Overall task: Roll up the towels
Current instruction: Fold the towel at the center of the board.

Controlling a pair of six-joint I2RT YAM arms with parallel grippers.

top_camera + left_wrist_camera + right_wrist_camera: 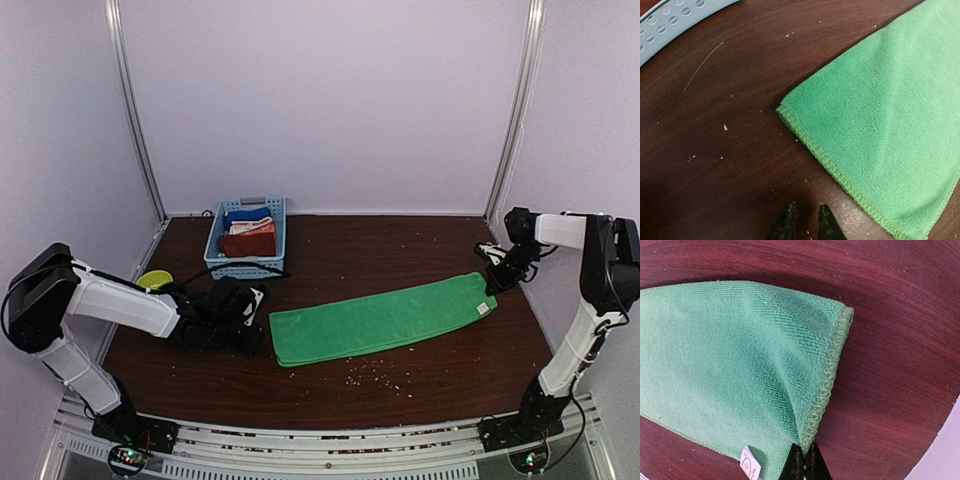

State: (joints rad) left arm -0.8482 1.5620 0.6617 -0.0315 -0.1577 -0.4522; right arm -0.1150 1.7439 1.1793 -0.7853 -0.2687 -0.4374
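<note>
A bright green cloth towel (pixel 385 320), likely soft and limp, lies lengthwise on the dark wooden table (pixel 400 250). The right gripper (pixel 804 454) pinches its end hem; the left gripper (pixel 806 212), slightly parted, holds nothing.

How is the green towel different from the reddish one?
The green towel lies spread in a long strip on the table; the reddish towel sits tucked in the blue basket. The right gripper pinches the green towel's edge; nothing touches the reddish one. Both are cloth.
</note>
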